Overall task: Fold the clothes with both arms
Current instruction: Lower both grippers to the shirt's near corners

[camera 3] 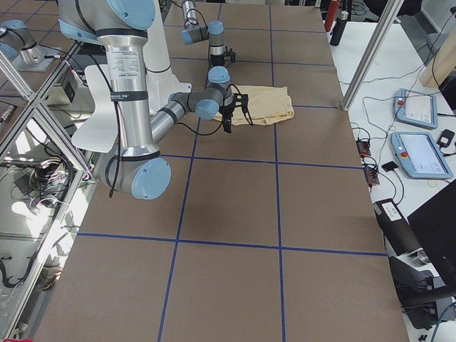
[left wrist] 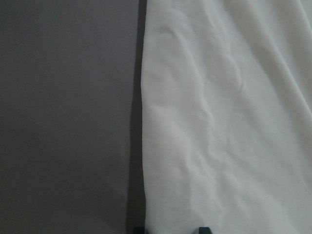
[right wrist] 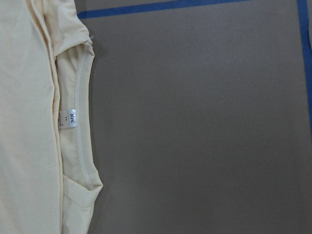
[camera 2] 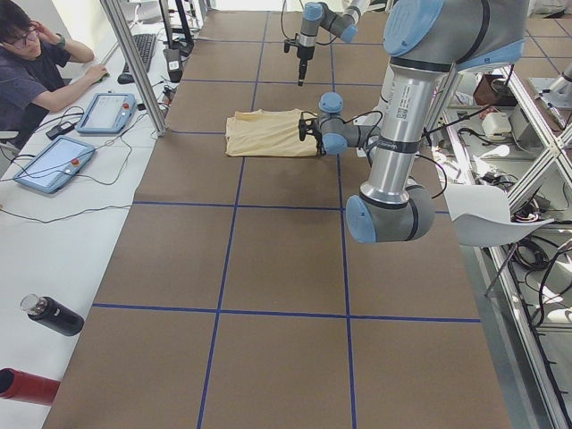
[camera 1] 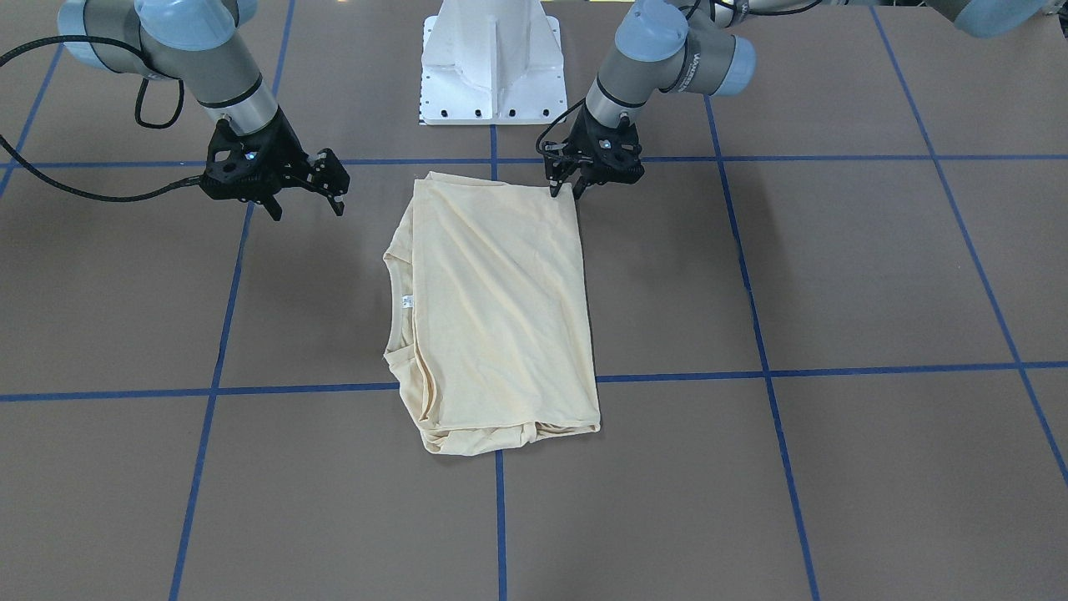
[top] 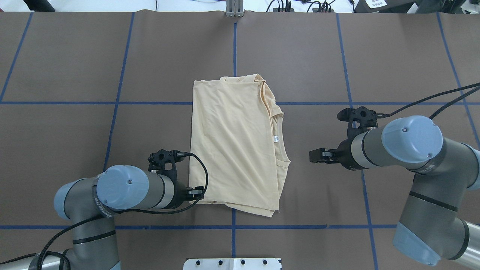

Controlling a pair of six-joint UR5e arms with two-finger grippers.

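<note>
Table (camera 1: 834, 275) | T-shirt (camera 1: 501, 309) corner at left claw (camera 1: 566, 192) | right claw (camera 1: 307, 213) apart

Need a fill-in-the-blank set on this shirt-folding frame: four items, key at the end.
1. The neck label on the T-shirt reads ___.
2. The right gripper is open and holds ___.
3. The left gripper is at a ___ of the T-shirt.
4. The grid lines on the table are ___ in colour.
Missing words: SIZE; nothing; corner; blue.
</note>
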